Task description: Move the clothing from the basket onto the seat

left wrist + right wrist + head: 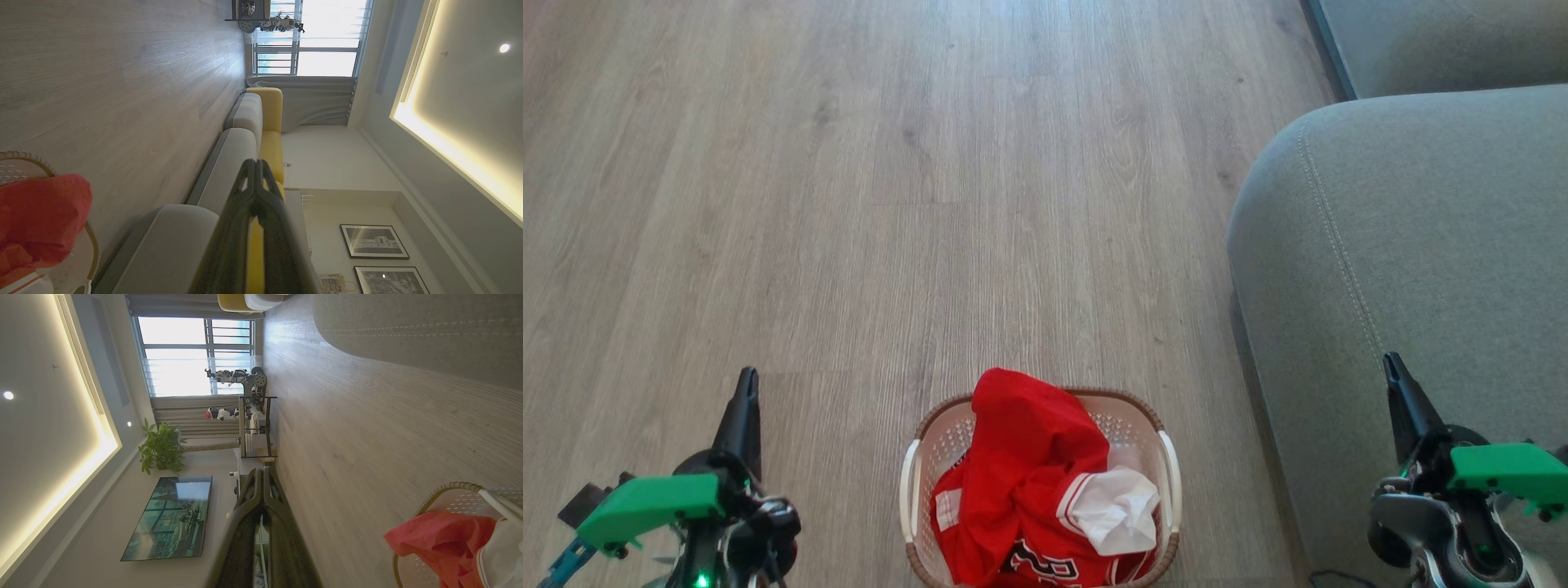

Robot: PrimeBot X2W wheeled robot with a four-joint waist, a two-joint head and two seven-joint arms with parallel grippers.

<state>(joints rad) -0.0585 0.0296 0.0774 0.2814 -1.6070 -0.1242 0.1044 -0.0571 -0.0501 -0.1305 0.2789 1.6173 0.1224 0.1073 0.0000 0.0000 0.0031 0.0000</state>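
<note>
Red clothing (pixel 1029 474) of shiny fabric, with white trim and black lettering, lies heaped in one white perforated basket (pixel 1131 402) with a brown rim, at the bottom centre of the head view. The basket stands on a pale wood floor (pixel 890 204), and the heap rises above its rim, with a white fold at its right. Just beside the basket, on the right, is the large grey-green seat (pixel 1405 245) with its line of pale stitching. A second cushion (pixel 1445 41) fills the top right corner. There are two grippers. The left gripper (pixel 747 377) hangs at lower left over the floor, and the right gripper (pixel 1391 361) at lower right over the seat. Each has its two dark fingers pressed together on nothing, well apart from the basket. The left wrist view, turned sideways, looks past the closed fingers along the sofa. It adds three grey cushions in a row, yellow back cushions (pixel 271 106), a bright window (pixel 322 41) and two framed pictures (pixel 374 241), with the basket and red fabric at its lower left edge. The right wrist view looks the other way across the room. It adds one television (pixel 171 516), one potted plant (pixel 161 447) and one metal shelf rack (pixel 255 426), with the basket of clothing at lower right and the seat's stitched edge at top right.
</note>
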